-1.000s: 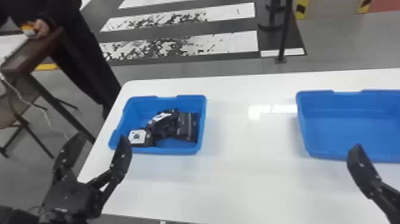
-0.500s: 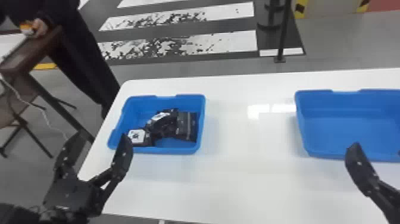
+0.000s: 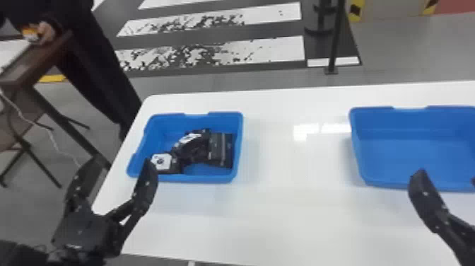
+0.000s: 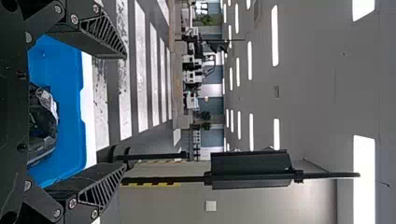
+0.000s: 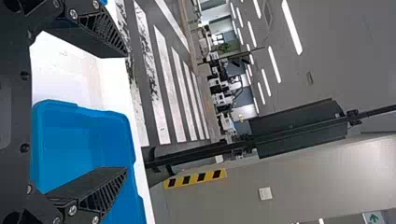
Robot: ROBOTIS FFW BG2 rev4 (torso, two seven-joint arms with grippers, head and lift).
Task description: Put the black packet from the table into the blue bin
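Placing looks done, by my reading: the black packet (image 3: 221, 150) lies in the blue bin (image 3: 201, 178) on my left side of the bench (image 3: 300, 219), beside other dark, white-marked items (image 3: 161, 162). Can't tell which dark piece went in last. Left gripper (image 3: 122, 162) spread, holding nothing, near that bin; right gripper (image 5: 126, 112) likewise, by the second bin (image 3: 417, 152). Only retreat left, if anything. Against half a second earlier: packet unmoved, both arms practically unchanged.
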